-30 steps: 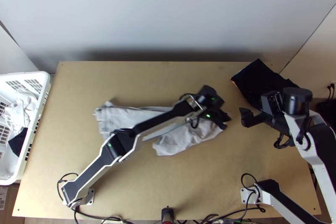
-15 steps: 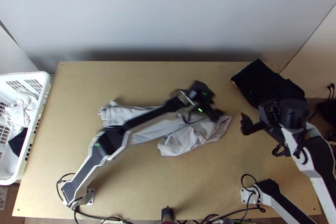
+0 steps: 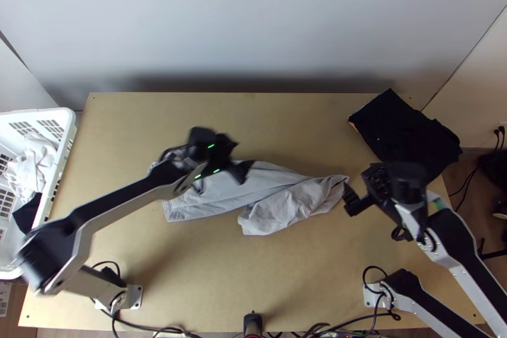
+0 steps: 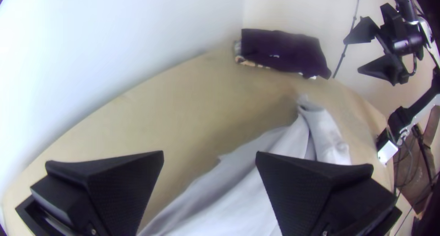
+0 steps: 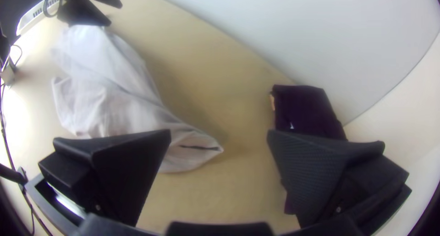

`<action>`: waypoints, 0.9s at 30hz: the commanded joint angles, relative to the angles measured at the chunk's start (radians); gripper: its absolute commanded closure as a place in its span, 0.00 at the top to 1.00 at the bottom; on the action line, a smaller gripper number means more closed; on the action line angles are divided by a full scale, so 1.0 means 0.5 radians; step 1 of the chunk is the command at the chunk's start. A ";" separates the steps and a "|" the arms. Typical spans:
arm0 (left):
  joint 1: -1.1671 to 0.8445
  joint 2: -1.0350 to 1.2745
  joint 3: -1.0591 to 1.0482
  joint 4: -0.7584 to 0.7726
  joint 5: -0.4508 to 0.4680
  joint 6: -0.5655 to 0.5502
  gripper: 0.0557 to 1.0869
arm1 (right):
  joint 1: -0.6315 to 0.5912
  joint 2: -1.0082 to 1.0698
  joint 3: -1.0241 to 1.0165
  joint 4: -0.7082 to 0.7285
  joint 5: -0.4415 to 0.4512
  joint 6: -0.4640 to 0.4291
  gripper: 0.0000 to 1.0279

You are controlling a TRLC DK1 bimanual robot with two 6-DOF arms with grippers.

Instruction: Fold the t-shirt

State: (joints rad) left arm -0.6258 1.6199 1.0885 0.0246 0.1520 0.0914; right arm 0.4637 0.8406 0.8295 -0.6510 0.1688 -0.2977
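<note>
Left gripper [image 4: 210,154]: moved toward left edge of tabletop [image 3: 190,274], fingers apart. Right gripper [image 5: 220,133]: likewise parted. Grey t-shirt [image 3: 285,205]: rumpled, inside all edges. Step, apparently: straightening; next, grasp both ends.

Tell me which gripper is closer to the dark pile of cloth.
Right. The right gripper is at the near side of the dark pile; the left gripper is well to its left, by the grey shirt.

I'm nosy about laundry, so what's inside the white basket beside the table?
The basket holds a bunched white cloth and a dark cloth. Whatever lies beneath them is covered, and the left arm hides part of the basket's near end.
</note>
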 commanded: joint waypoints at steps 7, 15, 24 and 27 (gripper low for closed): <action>0.273 -0.608 -0.796 -0.141 -0.034 0.201 0.95 | 0.343 0.117 -0.110 -0.471 -0.117 0.126 0.95; 0.279 -0.709 -0.907 -0.196 -0.037 0.207 0.95 | 0.696 0.144 -0.030 -0.628 -0.420 0.028 0.95; 0.374 -0.712 -0.978 -0.193 -0.037 0.247 0.95 | 1.205 0.040 -0.288 -0.201 -0.108 -0.491 0.95; 0.396 -0.709 -1.014 -0.181 -0.037 0.250 0.95 | 1.199 0.043 -0.438 0.139 -0.012 -0.681 0.95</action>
State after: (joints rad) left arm -0.4568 1.2713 0.6186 -0.0704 0.1333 0.2108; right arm 0.9741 0.8814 0.7277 -0.8238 0.0563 -0.4618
